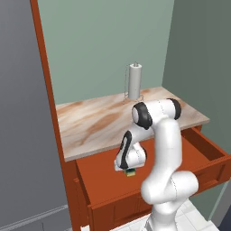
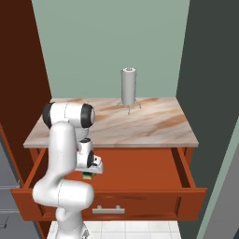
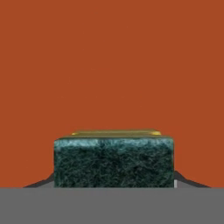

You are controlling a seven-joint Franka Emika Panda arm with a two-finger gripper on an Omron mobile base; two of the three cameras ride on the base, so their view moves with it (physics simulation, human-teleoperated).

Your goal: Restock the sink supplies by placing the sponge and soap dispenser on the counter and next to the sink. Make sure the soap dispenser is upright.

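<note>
The gripper (image 1: 130, 172) is down inside the open drawer (image 1: 108, 180) below the counter (image 1: 90, 124), and the sponge (image 3: 113, 161) sits between its jaws on the red-brown drawer floor, toward the left half of the drawer in the right base view. In the hand view the dark finger tips stand just beside the sponge's 2 short ends. Whether the jaws have clenched on the sponge yet, I cannot tell: they flank it closely, but firm contact is not visible.

The step in hand looks like the pick of the sponge. To do it well, the jaws should close evenly on both ends, low enough to bear on the yellow body and not only on the scrub layer, since a soft block can squash or tilt if pinched near the top. A straight lift clear of the drawer walls should come before any swing toward the counter, because the drawer front and the counter edge sit close to the arm.

In the hand view the sponge's dark green scrub face is turned toward the camera, with a thin strip of the yellow body showing at its far edge. Its long axis runs across that view, from one jaw to the other. The paper towel holder (image 1: 134, 81) stands at the far edge of the counter, well apart.
</note>
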